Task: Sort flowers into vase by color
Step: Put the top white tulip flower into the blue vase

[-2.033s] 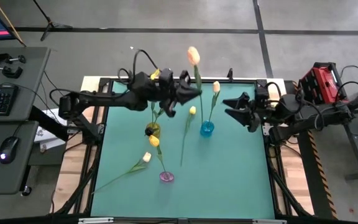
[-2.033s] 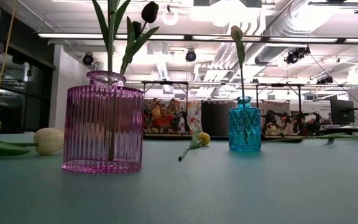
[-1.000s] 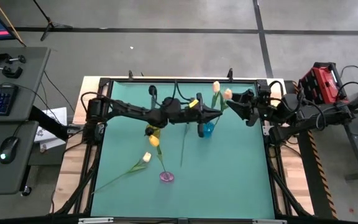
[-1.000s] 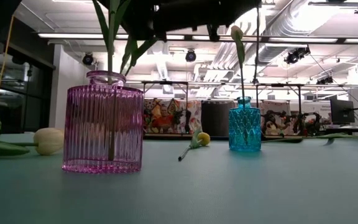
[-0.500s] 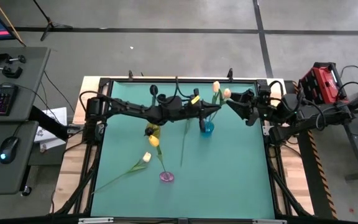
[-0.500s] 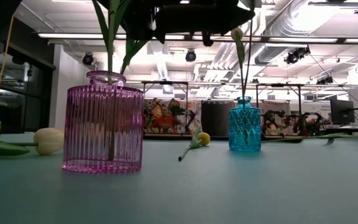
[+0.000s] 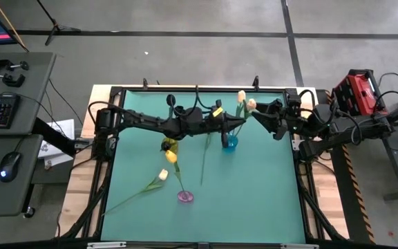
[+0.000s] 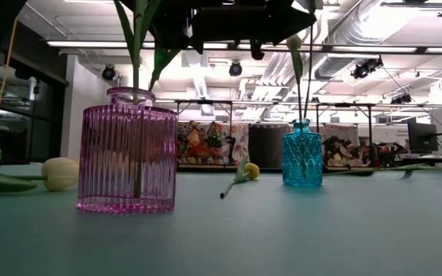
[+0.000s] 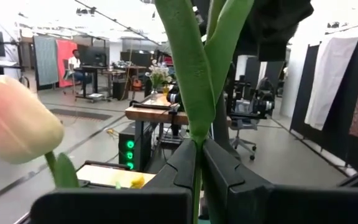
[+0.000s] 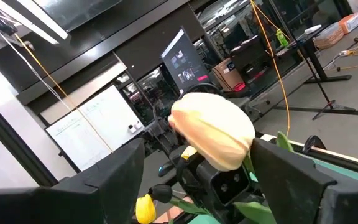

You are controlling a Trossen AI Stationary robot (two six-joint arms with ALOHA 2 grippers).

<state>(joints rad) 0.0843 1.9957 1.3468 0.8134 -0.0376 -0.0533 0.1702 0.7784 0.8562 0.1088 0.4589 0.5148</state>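
Note:
My left gripper point(image 7: 242, 122) reaches over the blue vase point(image 7: 230, 143) and is shut on the stem of a peach tulip point(image 7: 252, 104). A second peach tulip point(image 7: 240, 97) stands in that vase by its stem. In the low view both stems run down to the blue vase's neck point(image 8: 301, 123). My right gripper point(image 7: 257, 116) waits open just right of the blue vase. The held tulip's head point(image 10: 213, 134) shows between its fingers, whether touching I cannot tell. The purple vase point(image 7: 185, 197) holds a yellow tulip point(image 7: 171, 157). My left gripper pinches the peach tulip's thin stem point(image 9: 197, 177) between its two fingers, just below where the leaves point(image 9: 191, 74) spread. The fingers come about level from the table's left and lie across the upright stem. The stem's lower part point(image 8: 309, 84) hangs down to the blue vase's neck.
A cream tulip point(image 7: 162, 175) lies on the green mat to the left of the purple vase. Another tulip with a long stem point(image 7: 204, 159) lies between the two vases. The mat's near half to the right of the purple vase is bare.
My left gripper has tipped a little above the blue vase. In the low view the held stem has swung closer to the stem standing in the vase. My right gripper has kept still.

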